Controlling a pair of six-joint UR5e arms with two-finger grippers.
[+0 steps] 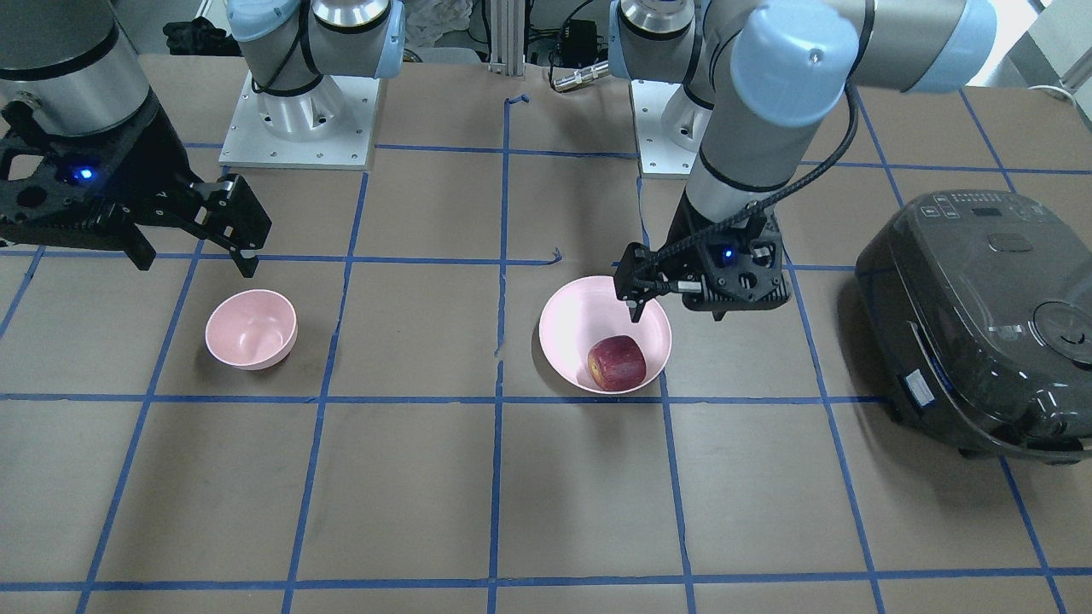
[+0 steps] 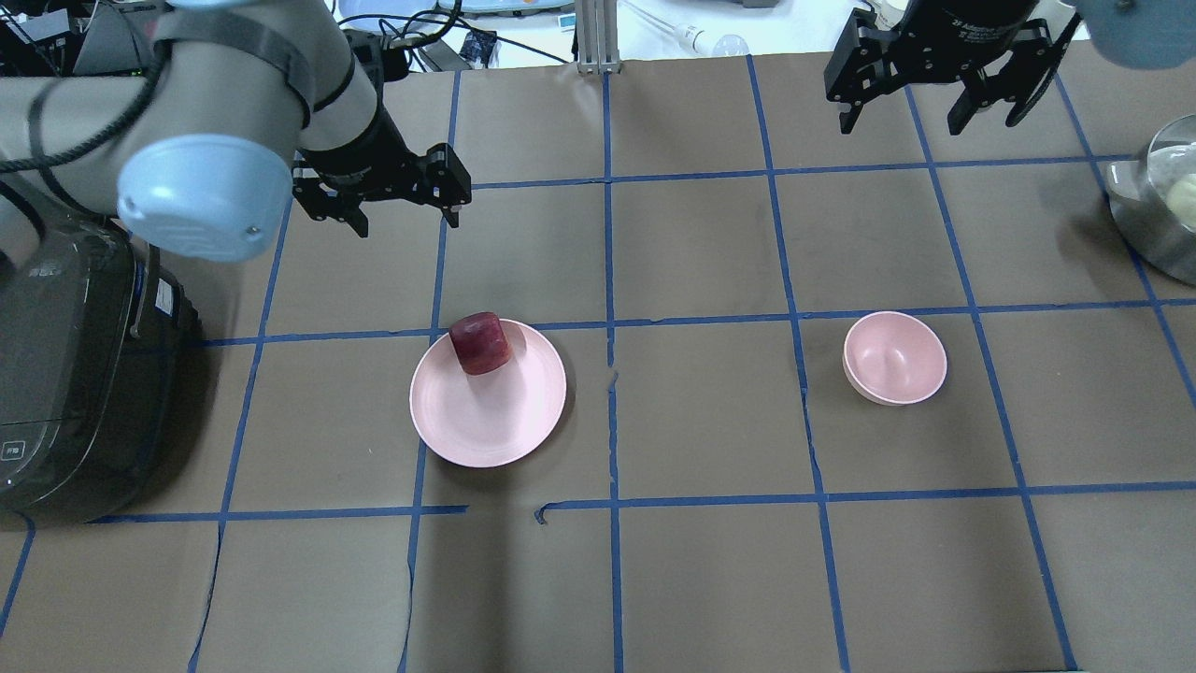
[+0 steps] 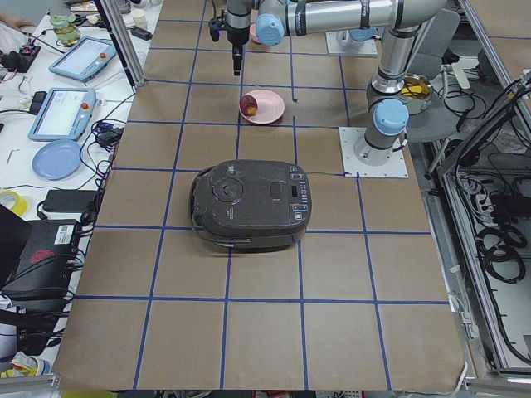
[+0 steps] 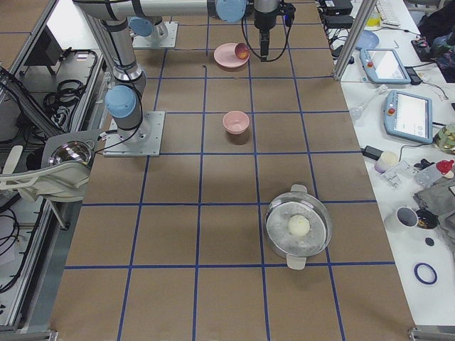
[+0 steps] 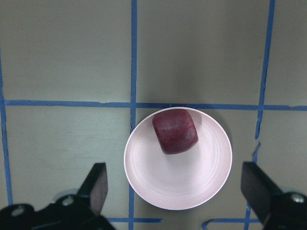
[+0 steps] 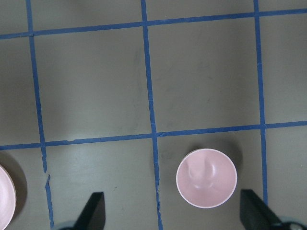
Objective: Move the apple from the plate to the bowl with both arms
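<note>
The dark red apple [image 1: 616,362] [image 2: 480,342] [image 5: 175,131] lies on the wide pale pink plate [image 1: 572,324] [image 2: 495,411] [image 5: 177,187], near its rim on the side away from the robot. My left gripper [image 1: 674,309] [image 2: 407,217] [image 5: 176,191] hangs open and empty above the plate, clear of the apple. The small deep pink bowl [image 1: 252,328] [image 2: 895,358] [image 6: 206,178] stands empty about two grid squares toward the robot's right. My right gripper [image 1: 194,256] [image 2: 904,117] [image 6: 173,211] is open and empty, high above the table near the bowl.
A black rice cooker [image 1: 981,324] [image 2: 65,374] [image 3: 249,203] sits at the table end on the robot's left. A steel pot [image 2: 1159,206] [image 4: 298,227] holding a pale round thing stands at the right end. The arm bases [image 1: 299,119] are at the robot's edge.
</note>
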